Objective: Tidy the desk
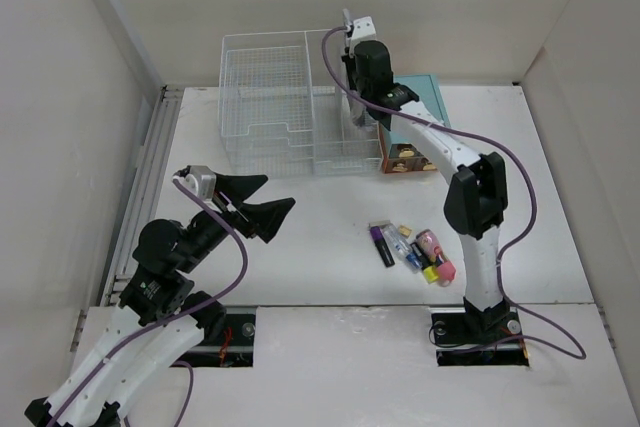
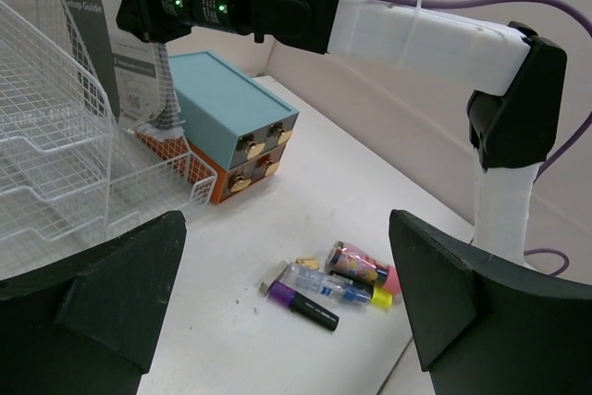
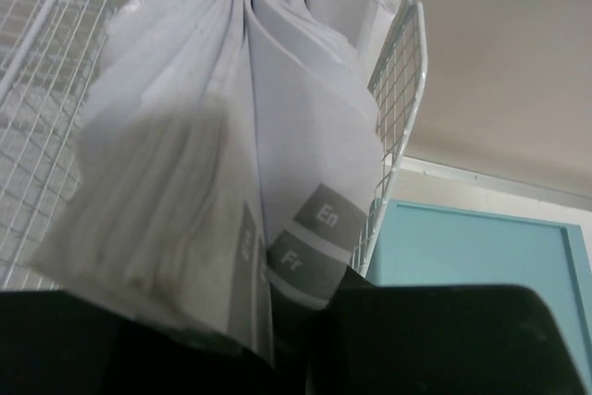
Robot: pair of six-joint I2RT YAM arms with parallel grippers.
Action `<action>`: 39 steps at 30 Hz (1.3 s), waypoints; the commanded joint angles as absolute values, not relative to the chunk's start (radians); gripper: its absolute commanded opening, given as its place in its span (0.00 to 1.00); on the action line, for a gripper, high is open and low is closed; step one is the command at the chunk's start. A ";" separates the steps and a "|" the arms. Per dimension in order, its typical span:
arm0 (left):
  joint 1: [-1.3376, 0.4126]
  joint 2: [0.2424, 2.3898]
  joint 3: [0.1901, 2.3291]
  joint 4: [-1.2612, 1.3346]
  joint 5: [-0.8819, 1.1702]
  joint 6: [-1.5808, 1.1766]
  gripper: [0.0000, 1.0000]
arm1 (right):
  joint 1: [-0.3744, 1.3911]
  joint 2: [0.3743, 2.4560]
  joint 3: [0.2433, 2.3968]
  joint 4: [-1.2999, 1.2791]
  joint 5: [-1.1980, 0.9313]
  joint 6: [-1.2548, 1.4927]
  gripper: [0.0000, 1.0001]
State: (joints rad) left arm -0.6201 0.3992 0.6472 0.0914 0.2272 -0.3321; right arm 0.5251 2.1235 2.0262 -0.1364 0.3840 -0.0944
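The white desk (image 1: pixel 320 247) carries a small pile at the front right: a purple-and-black marker (image 1: pixel 382 244), a clear glue stick (image 1: pixel 405 250), a pink tube (image 1: pixel 436 252) and a yellow highlighter (image 1: pixel 430 272). The left wrist view shows the marker (image 2: pixel 303 305) and the tube (image 2: pixel 361 265) too. My left gripper (image 1: pixel 275 194) is open and empty, held above the desk left of the pile. My right gripper (image 1: pixel 357 112) is shut on a folded paper booklet (image 3: pixel 213 164) and holds it over the right section of the white wire organizer (image 1: pixel 270 107). The booklet also shows in the left wrist view (image 2: pixel 139 62).
A teal drawer box (image 1: pixel 425 107) sits on an orange drawer box (image 1: pixel 405 159) right of the organizer. A ribbed metal rail (image 1: pixel 150 177) runs along the desk's left edge. White walls close in the back and both sides.
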 commanded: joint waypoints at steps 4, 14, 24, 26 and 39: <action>-0.618 0.416 0.646 0.123 0.224 -0.311 0.89 | 0.523 2.118 2.106 0.095 0.465 0.049 0.00; -0.618 0.434 0.664 0.112 0.224 -0.284 0.89 | 0.541 2.204 2.115 0.144 0.489 0.040 0.00; -0.618 0.443 0.664 0.112 0.215 -0.275 0.89 | 0.560 2.214 2.046 0.193 0.508 -0.012 0.00; -0.618 0.443 0.664 0.112 0.215 -0.275 0.89 | 0.560 2.200 2.008 0.193 0.508 -0.034 0.14; -0.618 0.443 0.664 0.133 0.235 -0.275 0.89 | 0.603 1.884 1.665 0.202 0.450 -0.043 0.69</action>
State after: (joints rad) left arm -0.6201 0.4431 0.6472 0.0803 0.2241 -0.2783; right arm 0.5774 2.0197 1.6951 0.0986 0.4694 -0.0414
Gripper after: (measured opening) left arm 0.894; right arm 0.678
